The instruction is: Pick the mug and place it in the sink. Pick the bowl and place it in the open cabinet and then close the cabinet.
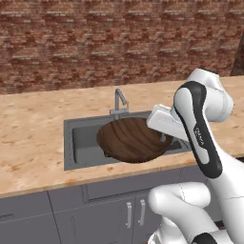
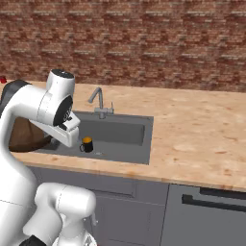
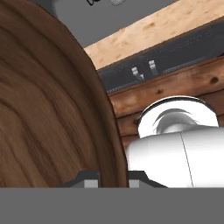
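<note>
My gripper (image 1: 163, 137) is shut on the rim of the wide, dark brown wood-grain bowl (image 1: 133, 139), which hangs tilted above the sink (image 1: 69, 143). In the hand view the bowl (image 3: 48, 109) takes up the left half, with its rim pinched between my gripper (image 3: 113, 176) tips. From the right base view the bowl (image 2: 21, 135) shows at the far left, partly behind my arm. The small black mug (image 2: 87, 144) with its yellow-orange top stands upright on the floor of the sink (image 2: 122, 133). The cabinet is in view.
A grey faucet (image 1: 119, 101) rises at the back of the basin. Light wooden counter (image 2: 202, 134) runs along both sides under a brick wall. Grey doors with short handles (image 1: 135, 213) sit below the sink, and a dark handle bar (image 2: 214, 202) at lower right.
</note>
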{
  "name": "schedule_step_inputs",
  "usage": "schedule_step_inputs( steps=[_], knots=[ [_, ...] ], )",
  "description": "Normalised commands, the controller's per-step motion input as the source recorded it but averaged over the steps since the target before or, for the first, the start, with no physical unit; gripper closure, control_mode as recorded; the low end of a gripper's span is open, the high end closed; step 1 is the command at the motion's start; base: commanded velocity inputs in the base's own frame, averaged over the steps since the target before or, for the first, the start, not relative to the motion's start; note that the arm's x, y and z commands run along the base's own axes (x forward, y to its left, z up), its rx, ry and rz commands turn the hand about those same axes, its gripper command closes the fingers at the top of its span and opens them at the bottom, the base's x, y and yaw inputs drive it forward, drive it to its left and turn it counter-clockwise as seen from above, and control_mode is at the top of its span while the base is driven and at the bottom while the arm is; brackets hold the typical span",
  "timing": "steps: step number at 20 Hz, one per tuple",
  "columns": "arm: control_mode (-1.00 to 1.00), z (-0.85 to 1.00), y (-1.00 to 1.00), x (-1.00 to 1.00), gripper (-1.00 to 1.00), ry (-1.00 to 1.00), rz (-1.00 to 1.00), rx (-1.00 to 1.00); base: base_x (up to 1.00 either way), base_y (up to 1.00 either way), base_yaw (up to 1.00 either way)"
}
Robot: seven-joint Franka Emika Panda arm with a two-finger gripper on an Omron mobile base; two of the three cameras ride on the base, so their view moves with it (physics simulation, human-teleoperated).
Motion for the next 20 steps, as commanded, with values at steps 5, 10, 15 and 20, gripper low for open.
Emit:
schedule_step_inputs(
  steps=[5, 10, 15, 20],
  knots=[
    [1.0, 0.0, 0.0, 0.0, 1.0, 0.0, 0.0, 0.0, -0.03, -0.22, -0.63],
    [1.0, 0.0, 0.0, 0.0, 1.0, 0.0, 0.0, 0.0, 0.07, -0.41, -0.78],
    [1.0, 0.0, 0.0, 0.0, 1.0, 0.0, 0.0, 0.0, 0.06, -0.45, -0.81],
    [1.0, 0.0, 0.0, 0.0, 1.0, 0.0, 0.0, 0.0, 0.15, -0.27, -0.83]
  ],
)
